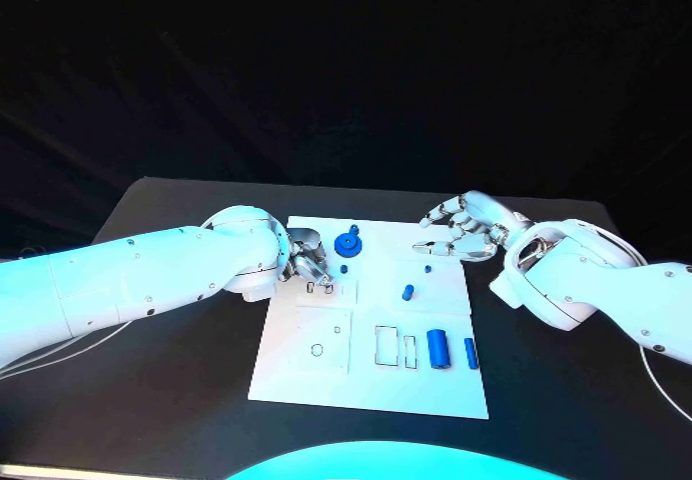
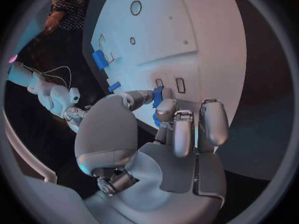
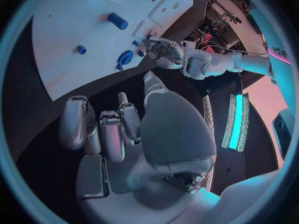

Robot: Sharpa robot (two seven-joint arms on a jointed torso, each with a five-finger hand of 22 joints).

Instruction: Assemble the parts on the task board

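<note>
Task board (image 1: 310,375) holds several blue parts (image 1: 437,349).

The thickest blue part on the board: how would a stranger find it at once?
Start at the white task board on the black table, then go to its near corner on the robot's right. Two blue parts lie there side by side; it is the thick cylinder, fatter than the thin bar beside it.

Glossy white arms (image 1: 144,275), silver segmented left hand (image 1: 306,262), silver right hand (image 1: 464,228)
</note>
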